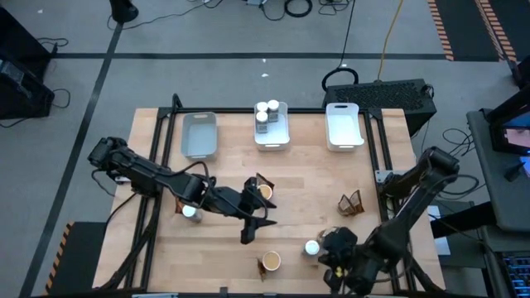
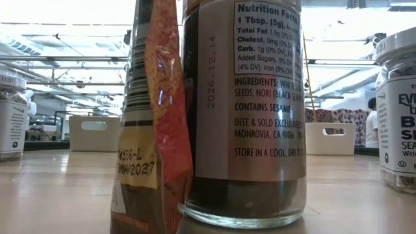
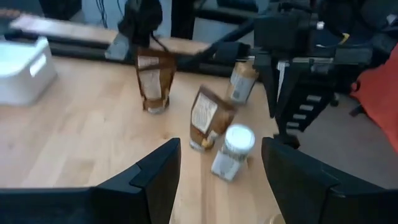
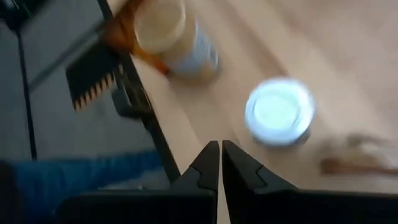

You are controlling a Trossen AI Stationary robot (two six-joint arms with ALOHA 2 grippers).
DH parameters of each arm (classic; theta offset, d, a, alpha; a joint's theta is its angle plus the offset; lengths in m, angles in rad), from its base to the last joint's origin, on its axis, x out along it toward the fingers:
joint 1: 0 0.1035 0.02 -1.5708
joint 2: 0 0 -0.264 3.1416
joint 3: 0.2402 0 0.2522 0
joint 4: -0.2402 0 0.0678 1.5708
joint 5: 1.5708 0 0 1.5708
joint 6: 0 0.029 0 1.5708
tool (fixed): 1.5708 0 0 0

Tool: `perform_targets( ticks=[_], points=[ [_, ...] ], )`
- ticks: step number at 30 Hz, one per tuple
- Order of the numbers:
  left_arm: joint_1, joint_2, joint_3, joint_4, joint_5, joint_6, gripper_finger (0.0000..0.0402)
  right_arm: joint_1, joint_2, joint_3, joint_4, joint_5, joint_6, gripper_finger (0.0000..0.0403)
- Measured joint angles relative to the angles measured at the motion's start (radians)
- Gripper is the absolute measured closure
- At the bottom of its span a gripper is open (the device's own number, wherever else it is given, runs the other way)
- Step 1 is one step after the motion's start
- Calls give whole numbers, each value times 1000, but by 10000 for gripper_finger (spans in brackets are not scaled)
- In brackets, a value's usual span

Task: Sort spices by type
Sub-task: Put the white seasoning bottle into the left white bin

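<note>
In the high view my left gripper [image 1: 260, 229] hovers open over the middle of the table, beside a tan-topped tub [image 1: 265, 192] with a brown pouch against it. In its wrist view the open fingers [image 3: 221, 144] frame a white-capped jar [image 3: 231, 149] and a pouch [image 3: 205, 118] standing farther off; nothing lies between them. My right gripper [image 1: 333, 257] is shut near the near edge, beside a white-capped jar [image 1: 312, 247]. Its wrist view shows the shut tips [image 4: 220, 146] short of that jar [image 4: 280, 112], with a tub [image 4: 168, 31] beyond.
Three trays line the far side: a grey one [image 1: 199, 145], a white one [image 1: 281, 136] holding several white-capped jars [image 1: 267, 112], and another white one [image 1: 344, 136]. Several pouches [image 1: 352, 203], tubs and jars stand loose. The low view is filled by a pouch [image 2: 156, 130] and a jar [image 2: 250, 110].
</note>
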Motion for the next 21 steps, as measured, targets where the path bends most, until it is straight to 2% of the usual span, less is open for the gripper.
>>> perform_targets(
  ticks=[6, 9, 16, 21],
  points=[
    [-2, 102, 119, 4, 28, 45, 176, -6, -103, 2, -51, 168, 5, 403],
    [-7, 182, 195, -4, 36, 45, 176, -18, -132, 2, -134, 175, 92, 403],
    [-6, 355, 380, -205, 87, 56, 176, -19, -157, 2, -329, 174, 212, 403],
    [-6, 462, 455, -201, 166, 84, 176, -19, -160, 2, -394, 175, 237, 403]
  ],
)
